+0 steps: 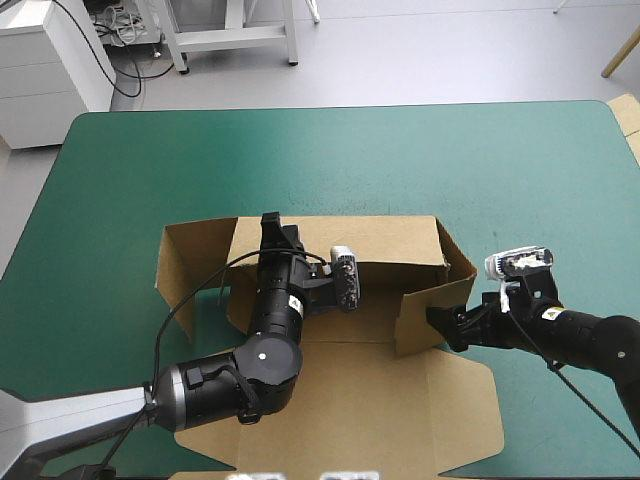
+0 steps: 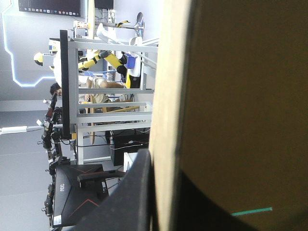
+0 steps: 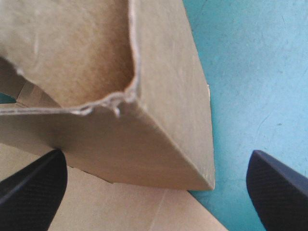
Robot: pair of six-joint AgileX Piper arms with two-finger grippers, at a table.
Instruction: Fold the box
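No words, numbers or brand marks can be read, except an AOC mark in the left wrist view. The box (image 1: 390, 238) shows plain brown board in all three views. A small pale sticker (image 1: 297, 303) sits on the left arm's wrist and a small yellow sticker (image 1: 547, 313) on the right arm's wrist, both too small to make out any print on them
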